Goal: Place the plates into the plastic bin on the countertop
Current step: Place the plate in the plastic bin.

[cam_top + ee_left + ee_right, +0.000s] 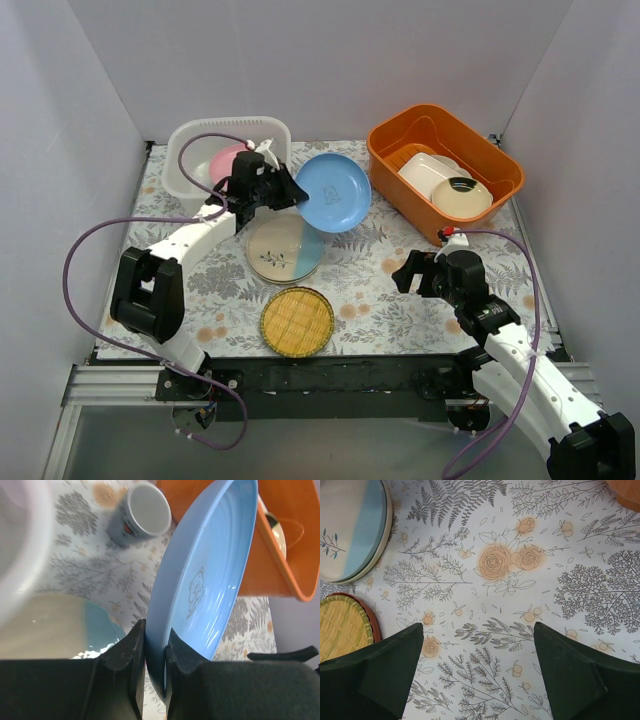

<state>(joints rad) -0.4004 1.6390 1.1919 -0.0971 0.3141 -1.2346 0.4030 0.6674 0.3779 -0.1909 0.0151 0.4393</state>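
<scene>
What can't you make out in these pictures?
Top view: the left arm covers part of the white bin; only a pink plate shows.
Top view: the cup is out of sight, probably under the blue plate.
Right wrist view: the woven plate is partly out of view.

The right gripper (478, 630), jaws spread wide, over the countertop (580, 575).
Upper left, a cream-and-blue plate (350, 527); below it, a yellow woven plate (340, 630).

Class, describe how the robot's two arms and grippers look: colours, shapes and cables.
The left arm and right arm share white links and bulky black joints. A purple cable loops along each. The left gripper and right gripper are dark, with broad, blocky, wedge-shaped fingers.
</scene>
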